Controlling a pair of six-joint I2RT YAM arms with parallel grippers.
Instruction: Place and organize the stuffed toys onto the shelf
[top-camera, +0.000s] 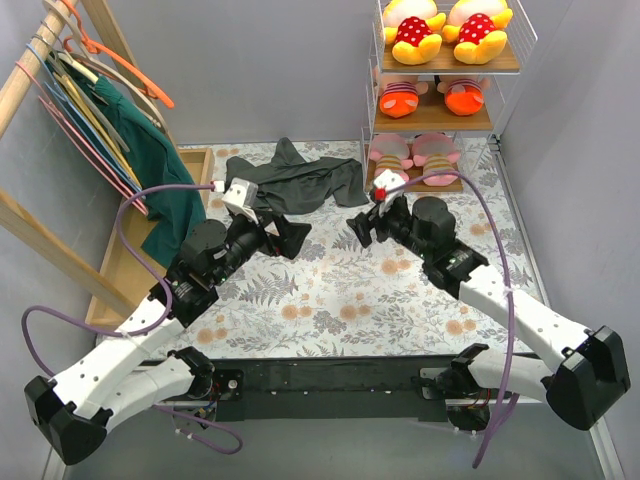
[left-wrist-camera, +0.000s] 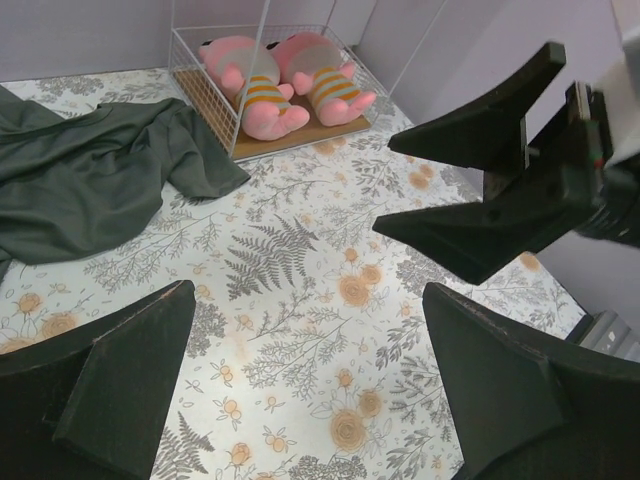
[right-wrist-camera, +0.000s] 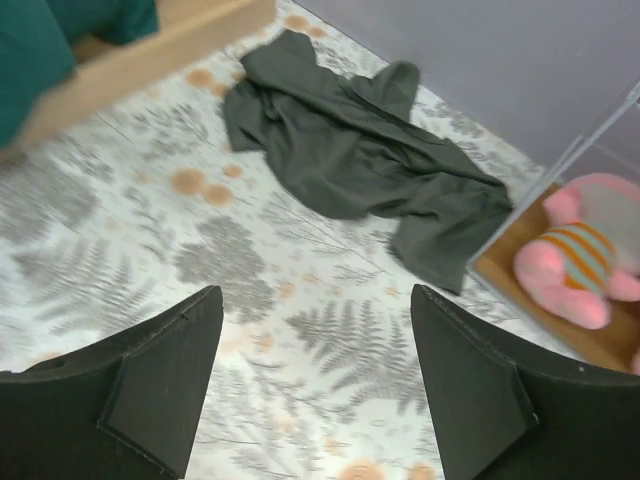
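The shelf (top-camera: 447, 67) stands at the back right with all six stuffed toys on it. Two yellow toys in red polka-dot dresses (top-camera: 445, 28) sit on the top board. Two toys in striped shirts (top-camera: 430, 97) are on the middle board and two pink toys (top-camera: 415, 151) on the bottom board. The pink pair (left-wrist-camera: 290, 85) also shows in the left wrist view, and one pink toy (right-wrist-camera: 580, 262) in the right wrist view. My left gripper (top-camera: 290, 238) (left-wrist-camera: 310, 380) and right gripper (top-camera: 362, 225) (right-wrist-camera: 315, 380) are both open and empty, facing each other above the floral cloth in the middle.
A dark grey garment (top-camera: 295, 180) (left-wrist-camera: 90, 175) (right-wrist-camera: 360, 150) lies on the cloth behind the grippers. A slanted wooden clothes rail (top-camera: 30, 75) with hangers and a teal garment (top-camera: 165, 190) stands at the left, over a wooden base (top-camera: 120, 270).
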